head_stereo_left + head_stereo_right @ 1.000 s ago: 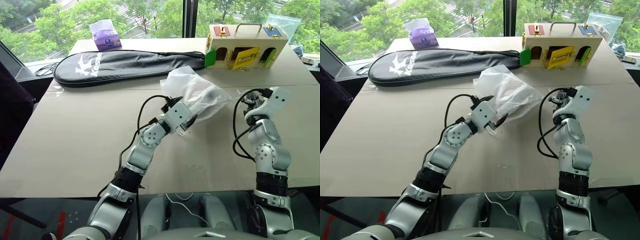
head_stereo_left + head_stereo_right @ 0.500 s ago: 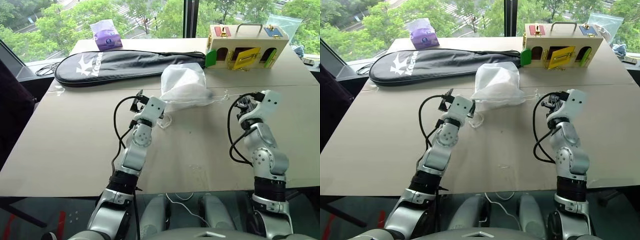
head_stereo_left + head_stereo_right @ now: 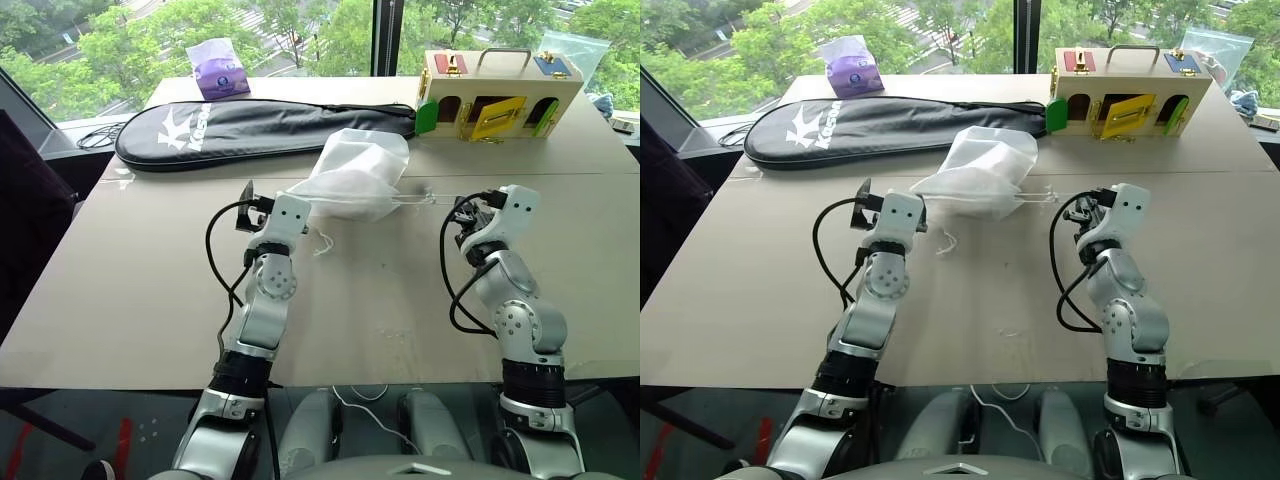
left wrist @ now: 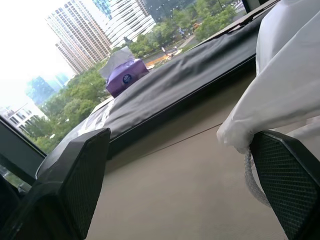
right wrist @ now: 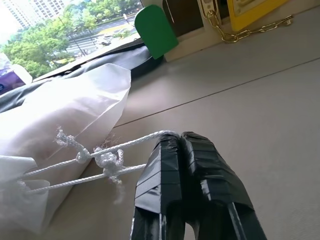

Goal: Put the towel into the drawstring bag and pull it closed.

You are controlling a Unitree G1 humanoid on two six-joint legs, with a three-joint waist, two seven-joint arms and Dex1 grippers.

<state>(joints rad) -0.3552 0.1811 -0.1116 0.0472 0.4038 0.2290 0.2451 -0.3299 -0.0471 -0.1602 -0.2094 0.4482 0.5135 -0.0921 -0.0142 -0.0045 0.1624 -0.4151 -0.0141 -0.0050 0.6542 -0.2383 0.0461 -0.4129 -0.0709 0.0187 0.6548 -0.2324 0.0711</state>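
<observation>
- Drawstring bag lies bulging on the counter.
- Right end effector pinches its cord.
- Left end effector gapes wide, holding nothing, beside the bag's left corner.

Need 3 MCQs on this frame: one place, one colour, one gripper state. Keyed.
1. The translucent white drawstring bag lies:
A) just in front of the long black racket case
B) on the wooden latch box
C) at the table's near edge

2. The tissue pack is:
A) green
B) purple
C) red

3. The right gripper is:
A) wide open
B) shut on the bag's white cord
C) shut on nothing

Key: A, bag sits below the case in the eye views; B, purple wrapper; B, cord runs into the closed fingers.
</observation>
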